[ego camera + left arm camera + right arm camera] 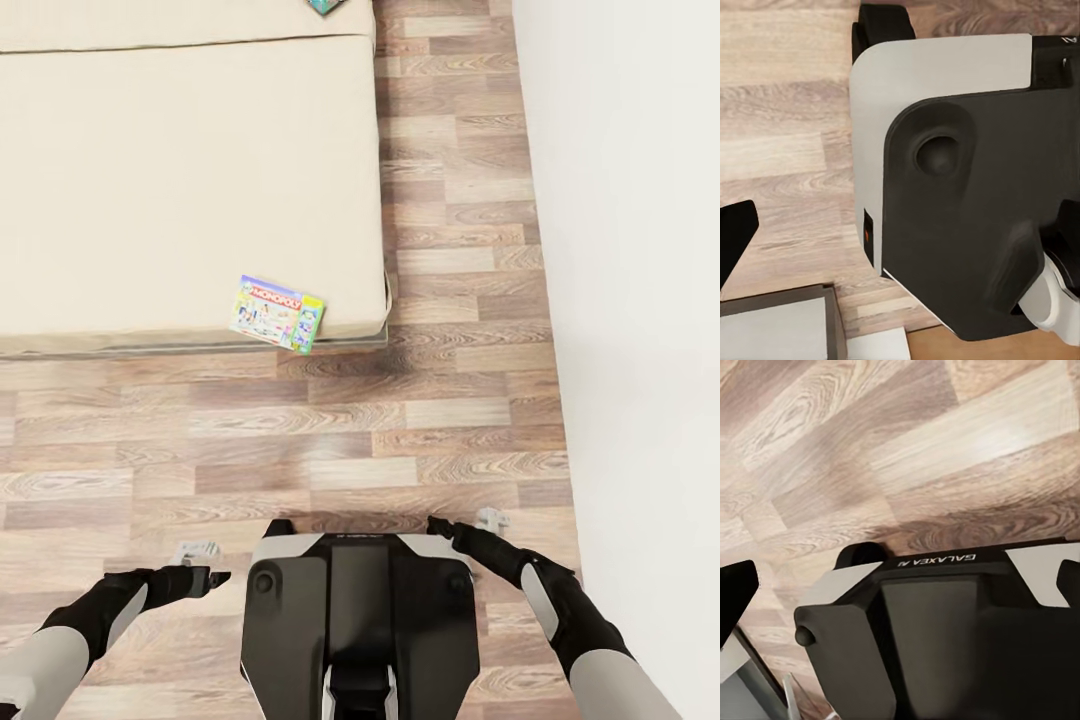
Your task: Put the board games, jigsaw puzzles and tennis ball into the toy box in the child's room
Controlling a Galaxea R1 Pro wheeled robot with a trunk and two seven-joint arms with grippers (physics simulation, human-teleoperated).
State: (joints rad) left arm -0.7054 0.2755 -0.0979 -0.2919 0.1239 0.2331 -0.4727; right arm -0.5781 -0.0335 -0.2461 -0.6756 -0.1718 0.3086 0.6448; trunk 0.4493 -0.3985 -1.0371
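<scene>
A board game [277, 313], a colourful Monopoly box, lies flat on the beige bed [150, 180] near its front right corner, its edge reaching the mattress rim. A second board game [325, 5] peeks in at the picture's top edge, further back on the bed and mostly cut off. My left gripper [200, 565] hangs low beside my base, far from the bed, open and empty; one black fingertip [736, 236] shows in the left wrist view. My right gripper [470, 525] is tucked by the base's other side, open and empty, with a fingertip [739, 592] over the floor.
Wood-plank floor [300, 440] stretches between my black-and-grey base [360, 620] and the bed's front edge. A white wall [640, 250] runs along the right, leaving a strip of floor [450, 150] between it and the bed's side.
</scene>
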